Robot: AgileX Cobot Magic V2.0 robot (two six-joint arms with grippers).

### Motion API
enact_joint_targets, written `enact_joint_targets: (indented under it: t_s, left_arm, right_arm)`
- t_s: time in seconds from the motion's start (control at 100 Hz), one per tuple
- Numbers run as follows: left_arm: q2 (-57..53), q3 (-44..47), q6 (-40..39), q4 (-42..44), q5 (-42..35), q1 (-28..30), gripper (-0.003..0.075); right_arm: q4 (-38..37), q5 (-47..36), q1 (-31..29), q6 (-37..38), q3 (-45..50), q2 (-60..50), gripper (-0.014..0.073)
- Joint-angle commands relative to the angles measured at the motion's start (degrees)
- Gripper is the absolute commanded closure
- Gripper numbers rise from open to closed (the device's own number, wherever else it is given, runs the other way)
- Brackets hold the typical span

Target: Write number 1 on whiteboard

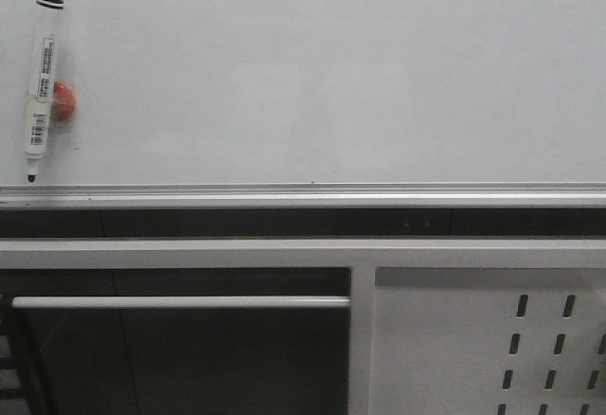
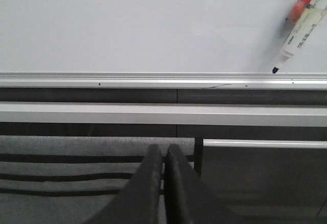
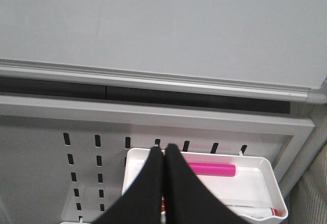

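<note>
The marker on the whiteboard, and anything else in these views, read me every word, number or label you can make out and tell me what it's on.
Nothing is legible.
Marker: a printed label with a barcode and lines of small text, too small and blurred to read in the front and left wrist views.
Whiteboard: no writing on it; no number 1 drawn yet.
Pink cylinder in the white tray: no visible text.

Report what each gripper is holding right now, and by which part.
Nothing is held. The left gripper and right gripper are both shut with nothing between the fingers. The marker pen lies untouched on the whiteboard.
</note>
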Motion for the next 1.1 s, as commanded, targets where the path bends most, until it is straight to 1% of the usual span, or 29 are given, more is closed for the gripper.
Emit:
enact_joint_targets:
  t_s: [0.0, 0.23, 0.34, 0.44, 0.52, 0.6, 0.67, 0.72, 0.77, 0.89, 0.98, 0.99, 1.09]
  left_arm:
    - [-1.5, 1.24, -0.2, 0.38, -3.24, 0.09, 0.0739]
    - [-1.5, 1.24, -0.2, 0.85, -3.24, 0.09, 0.0739]
    - [-1.5, 1.24, -0.2, 0.97, -6.18, 0.09, 0.0739]
    - [-1.5, 1.24, -0.2, 0.97, -12.2, 0.09, 0.0739]
    - [-1.5, 1.24, -0.2, 0.97, -19.58, 0.09, 0.0739]
    - [-1.5, 1.24, -0.2, 0.97, -26.63, 0.09, 0.0739]
    - [-1.5, 1.24, -0.2, 0.97, -31.92, 0.09, 0.0739]
    - [-1.5, 1.24, -0.2, 0.97, -34.85, 0.09, 0.0739]
    - [-1.5, 1.24, -0.2, 0.97, -37.78, 0.09, 0.0739]
    - [-1.5, 1.24, -0.2, 0.97, -42.79, 0.09, 0.0739]
    - [-1.5, 1.24, -0.2, 0.97, -43.72, 0.09, 0.0739]
    - [-1.5, 1.24, -0.2, 0.97, -43.72, 0.09, 0.0739]
    - [-1.5, 1.24, -0.2, 0.97, -44.13, 0.09, 0.0739]
  right_arm:
    - [-0.56, -1.11, 0.11, -0.14, 1.54, -1.2, 0.0654]
    - [-0.56, -1.11, 0.11, -0.14, 1.54, -1.2, 0.0654]
    - [-0.56, -1.11, 0.11, -0.14, 1.54, -1.2, 0.0654]
    - [-0.56, -1.11, 0.11, -0.14, 1.54, -1.2, 0.0654]
    - [-0.56, -1.11, 0.11, -0.14, 1.54, -1.2, 0.0654]
    - [-3.78, -1.87, 0.11, -0.14, 1.54, -1.2, 0.0654]
    - [-4.05, -3.2, 0.11, -0.14, 1.54, -1.2, 0.0654]
    - [-4.05, -5.61, 0.11, -0.14, 1.54, -1.2, 0.0654]
    - [-4.05, -9.98, 0.11, -0.14, 1.54, -1.2, 0.0654]
    - [-3.93, -24.25, 0.11, -0.14, 1.54, -1.2, 0.0654]
    - [-3.93, -32.93, 0.11, -0.14, 1.54, -1.2, 0.0654]
    - [-3.93, -34.86, 0.11, -0.14, 1.54, -1.2, 0.0654]
    - [-3.93, -41.74, 0.11, -0.14, 1.54, -1.2, 0.0654]
